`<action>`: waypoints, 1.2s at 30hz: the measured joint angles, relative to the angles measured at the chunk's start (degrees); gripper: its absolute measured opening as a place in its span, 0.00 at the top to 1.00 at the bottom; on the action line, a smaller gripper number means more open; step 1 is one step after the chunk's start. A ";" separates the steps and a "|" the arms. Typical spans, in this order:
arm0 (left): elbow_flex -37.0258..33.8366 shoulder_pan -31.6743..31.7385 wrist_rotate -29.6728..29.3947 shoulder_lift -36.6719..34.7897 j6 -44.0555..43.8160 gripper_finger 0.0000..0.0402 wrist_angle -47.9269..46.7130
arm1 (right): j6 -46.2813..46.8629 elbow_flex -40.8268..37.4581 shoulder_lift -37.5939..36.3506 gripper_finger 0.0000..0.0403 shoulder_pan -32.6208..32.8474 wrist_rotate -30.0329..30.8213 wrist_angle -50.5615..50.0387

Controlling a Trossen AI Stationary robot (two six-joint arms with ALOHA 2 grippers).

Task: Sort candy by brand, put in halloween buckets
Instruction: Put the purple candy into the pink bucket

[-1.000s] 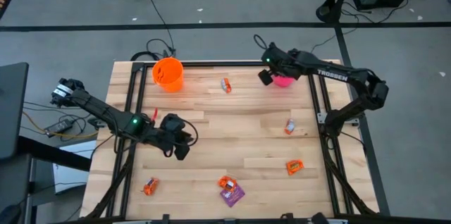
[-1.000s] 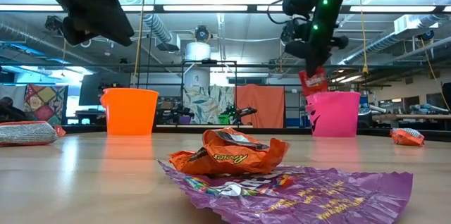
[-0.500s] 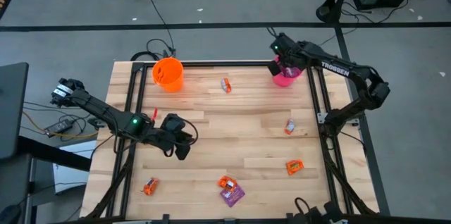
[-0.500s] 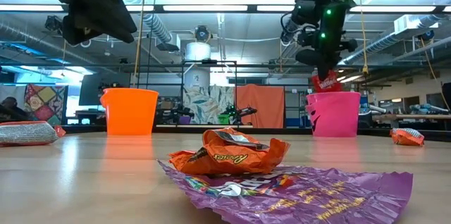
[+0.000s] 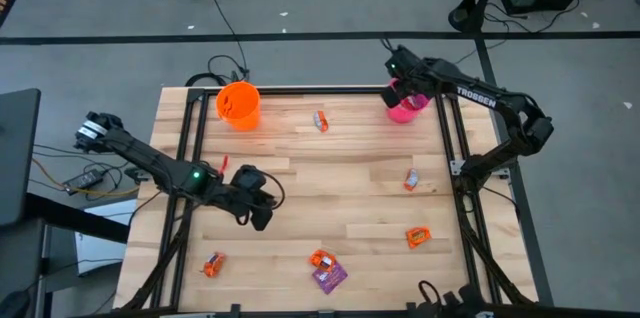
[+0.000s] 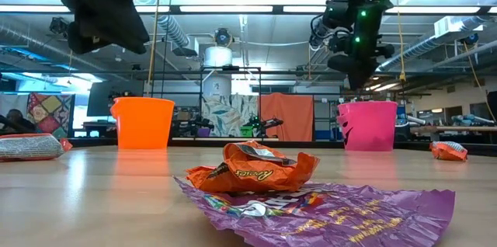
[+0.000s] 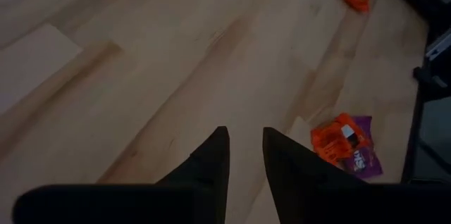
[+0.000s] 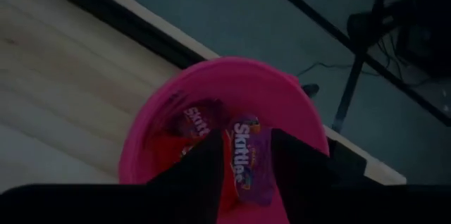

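My right gripper hangs open above the pink bucket, which stands at the table's far right. Looking down between its fingers, I see two Skittles packets lying inside the bucket. Nothing is between the fingers. My left gripper hovers open and empty over the bare wood left of centre. The orange bucket stands at the far left. Loose candies lie on the table: one near the far edge, two on the right, one near left.
An orange wrapper lies on a purple one near the front edge; both fill the foreground of the low view. A black frame rail runs along the table's right side. The middle of the table is bare wood.
My right gripper carried a red candy packet toward the table's right edge until it was above the pink bucket, then let it go. The packet dropped into the bucket and no longer hangs below the fingers.
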 joint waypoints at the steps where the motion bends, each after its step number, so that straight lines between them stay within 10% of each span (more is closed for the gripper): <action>1: 0.00 0.00 0.02 0.49 -0.04 0.77 -0.06 | -0.63 0.00 0.00 0.68 0.26 -0.37 0.44; 17: 0.00 0.37 10.27 8.04 -7.72 0.77 10.41 | -11.66 0.00 0.02 0.68 5.51 -28.20 18.17; 27: 0.00 1.86 0.25 8.02 -9.02 0.77 14.35 | -22.60 0.02 6.13 0.69 9.19 -49.13 23.48; 36: 0.00 3.02 -0.39 8.04 -10.28 0.77 20.37 | -19.37 0.00 9.45 0.80 17.09 -41.01 21.29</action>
